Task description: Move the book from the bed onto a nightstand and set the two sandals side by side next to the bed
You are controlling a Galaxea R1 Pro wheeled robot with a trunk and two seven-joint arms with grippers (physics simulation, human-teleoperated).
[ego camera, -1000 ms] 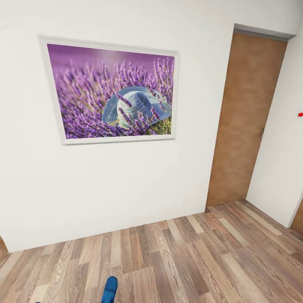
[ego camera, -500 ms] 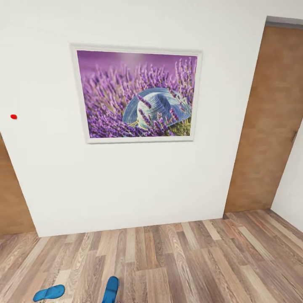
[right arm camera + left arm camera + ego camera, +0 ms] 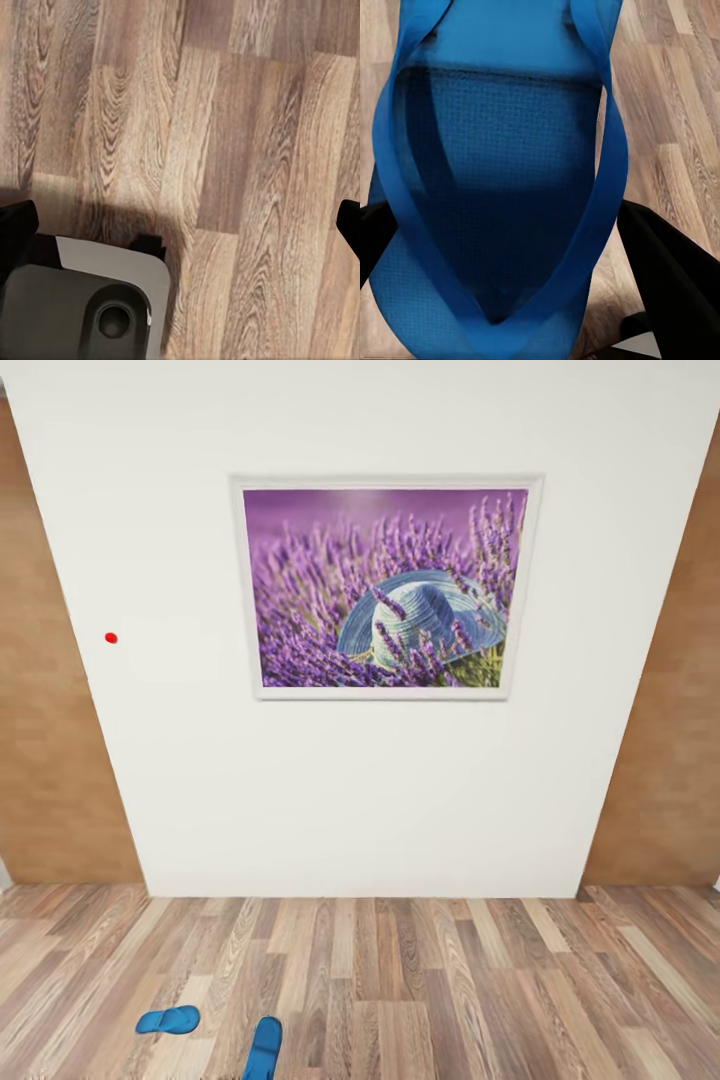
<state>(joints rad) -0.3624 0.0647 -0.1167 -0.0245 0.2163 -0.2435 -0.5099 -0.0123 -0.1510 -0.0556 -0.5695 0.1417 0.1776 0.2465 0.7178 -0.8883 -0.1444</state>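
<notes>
One bright blue sandal [image 3: 263,1048] pokes up at the bottom edge of the head view, lifted off the floor. The left wrist view shows it close up, sole and thong straps [image 3: 502,172], with my left gripper [image 3: 521,262] shut on it and black fingers [image 3: 671,277] on either side. The other blue sandal [image 3: 168,1020] lies flat on the wood-plank floor, a little to the left of the held one. My right gripper [image 3: 180,225] hangs open over bare planks, holding nothing. Book, bed and nightstands are out of view.
A white wall with a framed lavender-and-hat picture [image 3: 385,590] faces me. Brown doors stand at its left [image 3: 50,710] and right [image 3: 680,710]. A small red dot [image 3: 110,637] marks the wall. The robot's grey base [image 3: 82,307] sits below the right gripper.
The whole view has swung left, so the camera turned: the picture slid right, a left door appeared, and the floor sandal came into sight. The held sandal kept its place.
</notes>
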